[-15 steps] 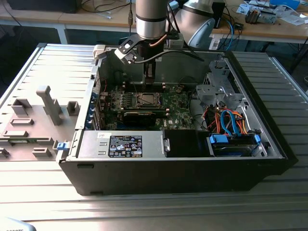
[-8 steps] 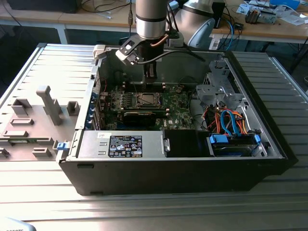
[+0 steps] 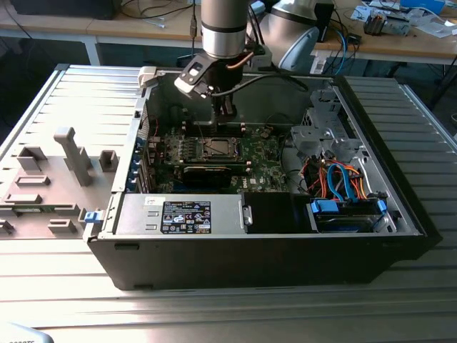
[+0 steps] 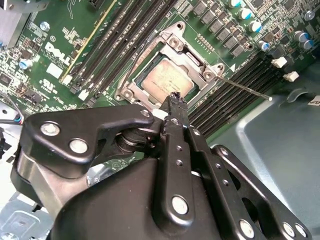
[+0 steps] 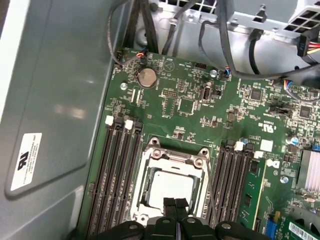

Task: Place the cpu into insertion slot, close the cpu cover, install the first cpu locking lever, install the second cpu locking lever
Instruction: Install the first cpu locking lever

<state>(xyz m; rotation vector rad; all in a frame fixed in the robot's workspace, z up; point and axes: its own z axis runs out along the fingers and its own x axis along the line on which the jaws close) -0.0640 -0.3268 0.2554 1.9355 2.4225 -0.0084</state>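
While I look at the exterior view, I see the arm (image 3: 223,28) reaching down into the open case (image 3: 250,257), which lies on the ribbed metal surface (image 3: 71,93). The hand (image 3: 226,114) hangs just above the slot (image 3: 216,148) on the green board (image 3: 260,153).

In both wrist views the hand (image 4: 175,100) (image 5: 175,204) has its two black fingers pressed together with nothing between them. Their tip sits at one edge of the socket; I cannot tell whether it touches the metal.

The cpu (image 4: 169,80) (image 5: 170,187) lies flat in the slot, its pale silvery top showing through the open middle of the cover (image 4: 192,55) (image 5: 172,159). The cover looks to be folded down around the cpu as a silver frame.

A thin lever (image 4: 245,87) runs out from one corner of the socket and slants over the memory slots (image 4: 235,102) on that side, away from the frame. In the first wrist view I see a thin lever (image 5: 211,190) running alongside the cover, between it and the nearest memory slots (image 5: 232,175). I cannot tell whether either rod is hooked down.
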